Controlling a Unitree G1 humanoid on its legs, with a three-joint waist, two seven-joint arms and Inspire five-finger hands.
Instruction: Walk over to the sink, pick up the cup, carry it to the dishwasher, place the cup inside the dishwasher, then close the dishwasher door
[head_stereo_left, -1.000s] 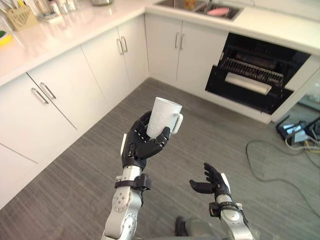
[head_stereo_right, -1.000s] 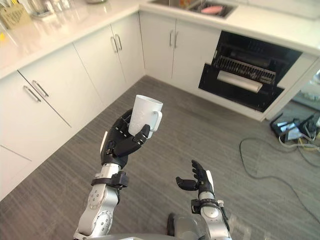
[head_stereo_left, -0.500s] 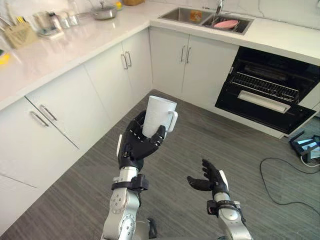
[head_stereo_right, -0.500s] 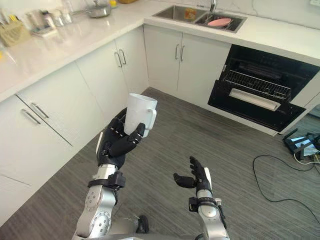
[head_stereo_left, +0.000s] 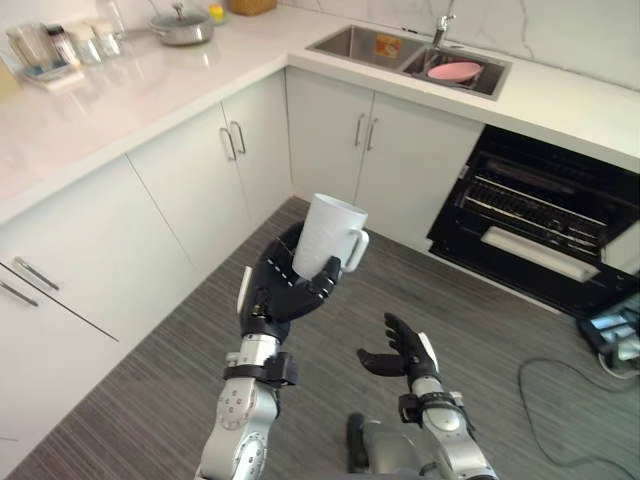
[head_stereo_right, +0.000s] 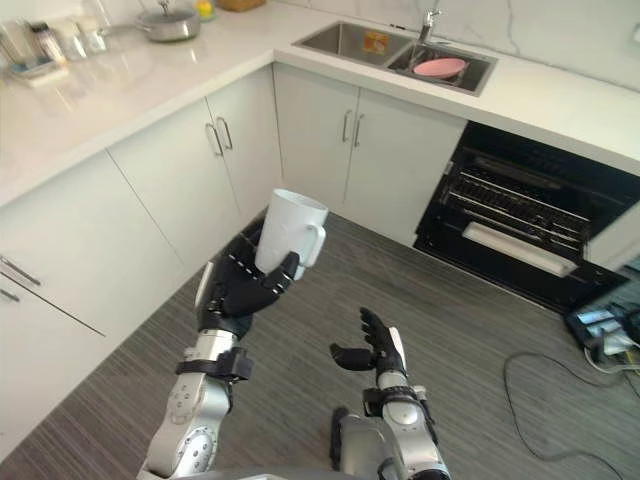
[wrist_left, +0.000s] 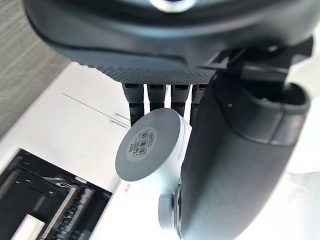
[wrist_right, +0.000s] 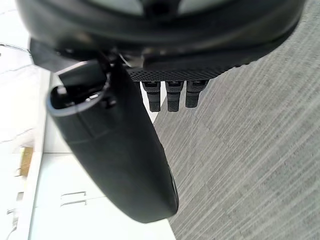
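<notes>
I see a kitchen in bright, even light. The pale tabletop (head_stereo_left: 130, 95) carries a soft glare and washes out almost to white. The white cabinet doors (head_stereo_left: 190, 190) show hardly any shadow. The open dishwasher (head_stereo_left: 540, 210) is the darkest patch, nearly black inside, with thin glints on its rack. In the left wrist view, the left hand (wrist_left: 235, 165) is a dark mass against bright white, and the cup (wrist_left: 147, 150) base sits in grey shade.

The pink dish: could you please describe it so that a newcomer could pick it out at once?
Find the white counter along the far wall and the steel sink sunk into it, left of the open dishwasher. The pink dish lies in the basin nearer the dishwasher, by the tap; nothing else there is pink.
</notes>
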